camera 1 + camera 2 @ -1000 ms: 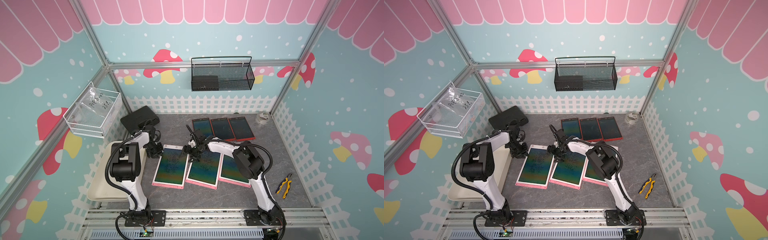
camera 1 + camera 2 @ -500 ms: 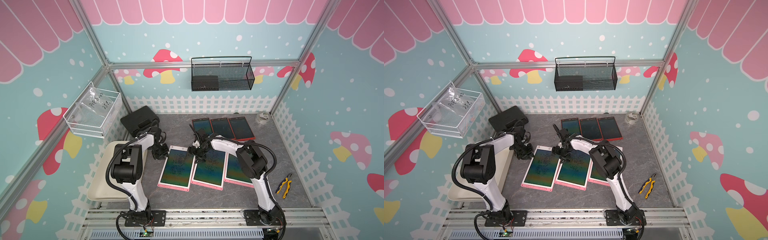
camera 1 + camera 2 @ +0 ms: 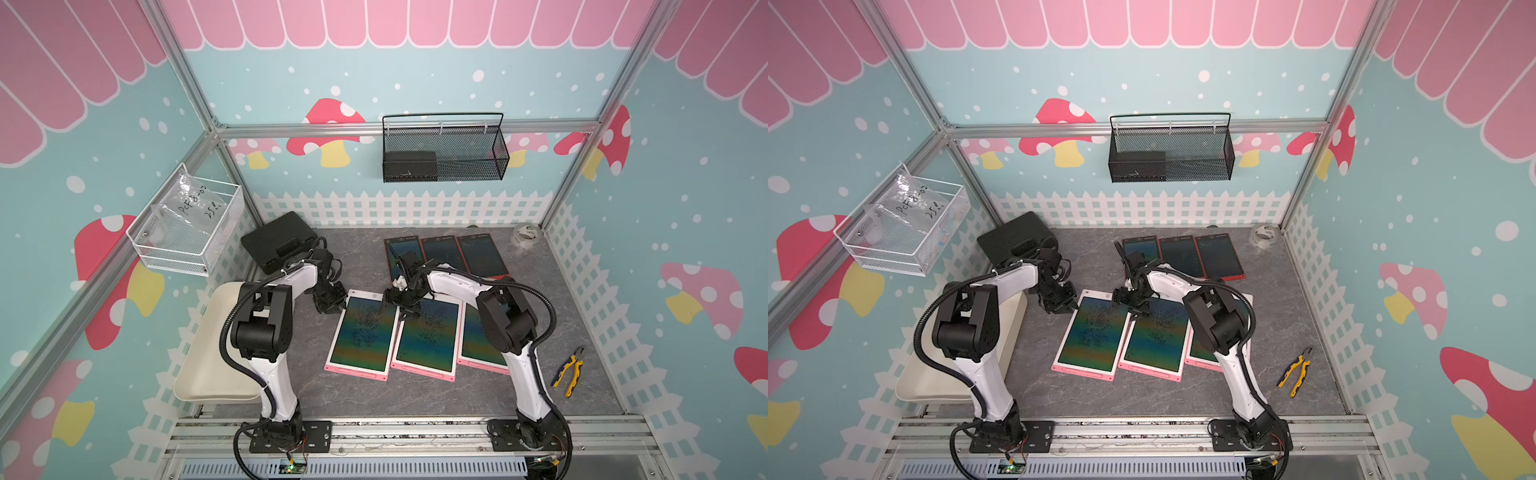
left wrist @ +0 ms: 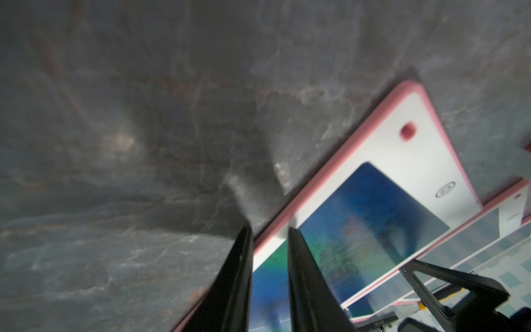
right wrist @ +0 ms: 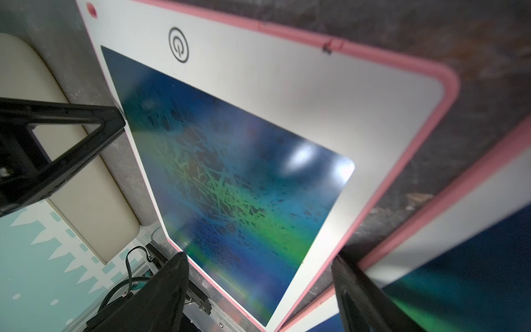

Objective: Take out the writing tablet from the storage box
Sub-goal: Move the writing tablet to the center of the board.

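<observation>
My left tool (image 4: 268, 231) is pushing against the long pink rim of the writing tablet (image 3: 363, 332) near its button end. My right tool (image 3: 400, 305) hangs spread wide above that end, gripping nothing. The tablet lies on the tabletop (image 3: 353, 399), out of the storage box (image 3: 208, 353) and just beside a neighbouring pink tablet (image 3: 428, 336). To finish well, I judge I should ease off the rim gently without dragging, then lift straight clear.
</observation>
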{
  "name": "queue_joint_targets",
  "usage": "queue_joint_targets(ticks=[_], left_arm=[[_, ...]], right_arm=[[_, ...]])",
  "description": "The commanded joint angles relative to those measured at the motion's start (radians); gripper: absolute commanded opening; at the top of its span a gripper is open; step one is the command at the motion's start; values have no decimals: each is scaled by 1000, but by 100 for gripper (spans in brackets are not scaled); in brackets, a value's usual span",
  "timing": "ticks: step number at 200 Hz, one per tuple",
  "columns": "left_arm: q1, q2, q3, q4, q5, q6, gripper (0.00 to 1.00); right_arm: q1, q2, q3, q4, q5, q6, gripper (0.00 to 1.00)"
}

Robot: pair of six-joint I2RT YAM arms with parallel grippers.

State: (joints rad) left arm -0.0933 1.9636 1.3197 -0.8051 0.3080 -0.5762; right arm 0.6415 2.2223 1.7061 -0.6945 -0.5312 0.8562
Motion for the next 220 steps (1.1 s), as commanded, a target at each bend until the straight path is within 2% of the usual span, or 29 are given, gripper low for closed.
queue_joint_targets(ticks=[1,51,63,97,104,110,123,165,187,220], left_arm=[[-3,39,58,-23,13,-8,24],[-2,87,109,-23,26,6,24],[2,84,117,-33,26,15,27],[28,29,105,-32,17,24,37],[36,23,108,-33,23,24,38],[41,20,112,-36,26,26,39],[56,13,125,-52,18,33,42],[106,-99,131,-61,-4,57,40],[142,-212,118,-17,-43,110,41],[251,-354,76,70,-100,156,46]], right_arm=[[-9,50,46,-43,31,-29,80],[-23,71,106,-72,53,-36,80],[-26,75,134,-101,53,-47,80],[-28,49,212,-174,116,-75,82],[-28,56,243,-203,125,-85,84],[-29,62,269,-229,134,-89,89],[-29,65,294,-254,138,-95,91],[-30,-25,295,-258,257,-134,92],[-44,-109,241,-246,367,-178,93],[-125,-302,43,-142,480,-184,94]])
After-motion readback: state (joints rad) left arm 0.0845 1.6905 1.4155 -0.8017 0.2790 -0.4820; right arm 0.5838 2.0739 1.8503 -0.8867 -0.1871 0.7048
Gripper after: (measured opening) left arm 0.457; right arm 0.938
